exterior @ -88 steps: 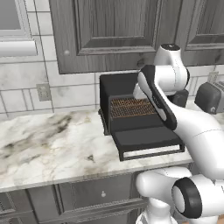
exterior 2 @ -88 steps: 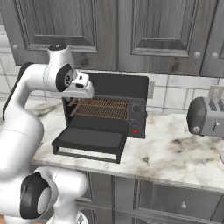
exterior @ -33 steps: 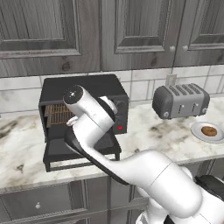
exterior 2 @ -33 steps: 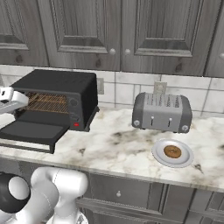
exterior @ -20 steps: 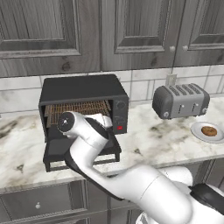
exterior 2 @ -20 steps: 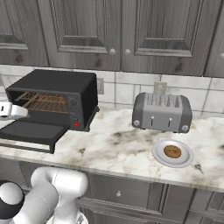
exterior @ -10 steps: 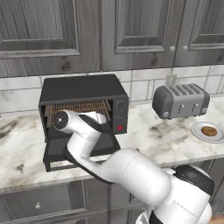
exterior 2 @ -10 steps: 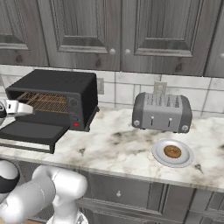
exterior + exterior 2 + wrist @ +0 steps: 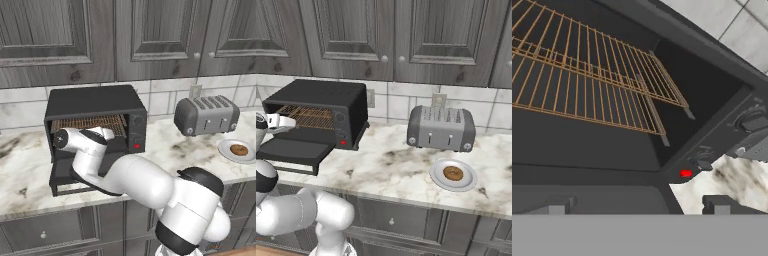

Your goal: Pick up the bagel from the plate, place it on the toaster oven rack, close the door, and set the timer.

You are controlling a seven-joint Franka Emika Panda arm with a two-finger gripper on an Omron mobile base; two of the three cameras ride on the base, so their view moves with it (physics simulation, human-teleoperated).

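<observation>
Bagel (image 9: 453,173) lying flat on the plate (image 9: 437,181) at the right end of the marble counter (image 9: 391,170), just in front of the silver toaster (image 9: 441,128) and well apart from the gripper (image 9: 287,122), which hangs at the far left before the mouth of the black toaster oven (image 9: 331,97). Jaws spread wide and gripping nothing (two dark fingertips (image 9: 559,207) rising far apart at the bottom of the hand view, open oven door and counter between them). Door (image 9: 293,150) dropped fully down, lying level over the counter's front edge, with the toaster oven rack (image 9: 308,117) uncovered inside the cavity. Open marble between oven and toaster, nothing standing along the stretch toward the plate; wall cabinets (image 9: 386,37) hung above, and tiled backsplash behind. From the left base view: the arm bent low across the oven's front, covering most of the door (image 9: 65,179), the rack (image 9: 90,122) just visible above the wrist, the bagel (image 9: 239,150) and plate (image 9: 225,149) small at the right edge. From the hand view: the rack (image 9: 587,80) close up and tilted, copper wires over the dark cavity, a red light (image 9: 685,173) and knobs on the control panel, a patch of counter beyond.
</observation>
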